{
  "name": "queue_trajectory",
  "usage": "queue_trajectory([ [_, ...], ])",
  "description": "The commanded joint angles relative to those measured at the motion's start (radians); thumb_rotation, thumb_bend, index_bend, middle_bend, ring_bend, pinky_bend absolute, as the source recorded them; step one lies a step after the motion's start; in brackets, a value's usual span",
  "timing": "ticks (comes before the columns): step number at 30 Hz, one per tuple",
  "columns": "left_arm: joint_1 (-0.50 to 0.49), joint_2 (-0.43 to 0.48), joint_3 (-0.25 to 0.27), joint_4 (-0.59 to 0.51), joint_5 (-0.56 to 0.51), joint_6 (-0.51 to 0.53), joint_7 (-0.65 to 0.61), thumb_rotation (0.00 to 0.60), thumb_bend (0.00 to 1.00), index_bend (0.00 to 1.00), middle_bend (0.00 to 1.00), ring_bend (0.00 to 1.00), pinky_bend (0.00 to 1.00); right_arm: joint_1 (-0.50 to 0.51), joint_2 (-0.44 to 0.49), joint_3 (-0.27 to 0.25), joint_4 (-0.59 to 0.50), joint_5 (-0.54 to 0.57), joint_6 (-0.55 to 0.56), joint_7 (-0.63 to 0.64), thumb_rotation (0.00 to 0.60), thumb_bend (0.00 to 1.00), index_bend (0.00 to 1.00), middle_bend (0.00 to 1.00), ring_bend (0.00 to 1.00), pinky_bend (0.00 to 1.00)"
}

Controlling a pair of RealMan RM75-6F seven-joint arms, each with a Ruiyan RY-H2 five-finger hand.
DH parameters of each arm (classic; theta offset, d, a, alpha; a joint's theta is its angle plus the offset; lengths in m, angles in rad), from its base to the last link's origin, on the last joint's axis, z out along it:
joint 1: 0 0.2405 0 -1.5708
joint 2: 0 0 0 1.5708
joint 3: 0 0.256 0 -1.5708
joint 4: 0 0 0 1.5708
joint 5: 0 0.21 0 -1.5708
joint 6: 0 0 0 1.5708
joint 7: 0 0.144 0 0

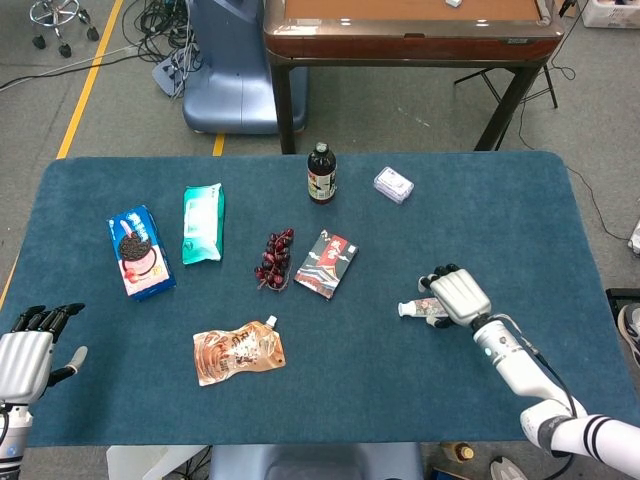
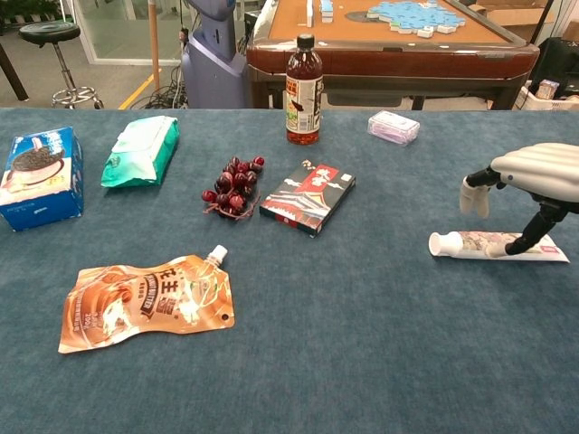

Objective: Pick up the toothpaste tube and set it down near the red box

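1. Over the tube (image 2: 499, 245), our right hand (image 2: 534, 176) hangs palm down with its fingers (image 2: 473, 193) spread and curved; the thumb tip reaches the tube's near edge, but nothing is gripped yet.
2. Seen from the head view, that hand (image 1: 455, 293) covers the tube's tail, and only the cap end (image 1: 410, 308) shows to its left.
3. We judge the step in hand to be the grasp. To do it well we should lower the palm until the fingers come down behind the tube and the thumb in front, then close across its width, not along its length.
4. A flat tube on soft cloth (image 2: 362, 344) can slide, so we should squeeze gently and evenly before lifting.
5. Further left lies the red box (image 2: 308, 196), flat on the cloth, well apart from the tube, with grapes (image 2: 233, 186) just beside it. We should aim for the bare cloth on the box's right.
6. Our left hand (image 1: 25, 350) rests idle at the near left edge, fingers apart, holding nothing.
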Motion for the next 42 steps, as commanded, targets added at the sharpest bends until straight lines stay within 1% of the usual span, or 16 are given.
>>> queue_trajectory([
  [1,0.0,-0.001,0.0,0.0,-0.001,0.0,0.0,0.6,0.26,0.23,0.3,0.31,0.15,0.008,-0.009,-0.006,0.013,0.006,-0.008,0.002,0.6,0.21,0.4,0.43,0.26,0.25],
  [14,0.005,-0.003,0.0,0.002,-0.009,-0.001,0.0,0.6,0.26,0.22,0.3,0.3,0.15,0.033,-0.049,-0.027,0.083,0.031,-0.041,0.007,0.6,0.24,0.41,0.43,0.26,0.25],
  [20,0.008,-0.003,0.0,0.005,-0.01,0.001,-0.002,0.6,0.26,0.22,0.3,0.3,0.15,0.039,-0.057,-0.032,0.103,0.047,-0.055,0.015,0.6,0.27,0.42,0.43,0.27,0.25],
  [28,0.011,-0.003,0.0,0.007,-0.015,0.001,-0.005,0.6,0.26,0.22,0.3,0.3,0.15,0.043,-0.053,-0.041,0.108,0.071,-0.075,0.009,0.6,0.34,0.44,0.44,0.29,0.25],
  [32,0.012,-0.002,0.0,0.008,-0.013,0.003,-0.008,0.6,0.26,0.22,0.3,0.3,0.15,0.046,-0.048,-0.045,0.102,0.071,-0.077,0.013,0.6,0.42,0.48,0.47,0.32,0.26],
  [34,0.012,-0.001,0.0,0.007,-0.011,0.004,-0.009,0.6,0.26,0.22,0.29,0.3,0.15,0.049,-0.043,-0.046,0.098,0.068,-0.078,0.015,0.6,0.47,0.5,0.49,0.35,0.28],
  [38,0.011,0.001,0.0,0.004,-0.006,0.005,-0.009,0.6,0.26,0.22,0.29,0.3,0.15,0.062,-0.031,-0.051,0.089,0.063,-0.095,0.02,0.6,0.63,0.56,0.53,0.4,0.31],
  [42,0.006,0.007,0.001,-0.002,0.004,-0.001,-0.011,0.6,0.26,0.22,0.29,0.3,0.15,0.082,-0.017,-0.051,0.071,0.065,-0.125,0.023,0.6,0.73,0.6,0.57,0.44,0.34],
])
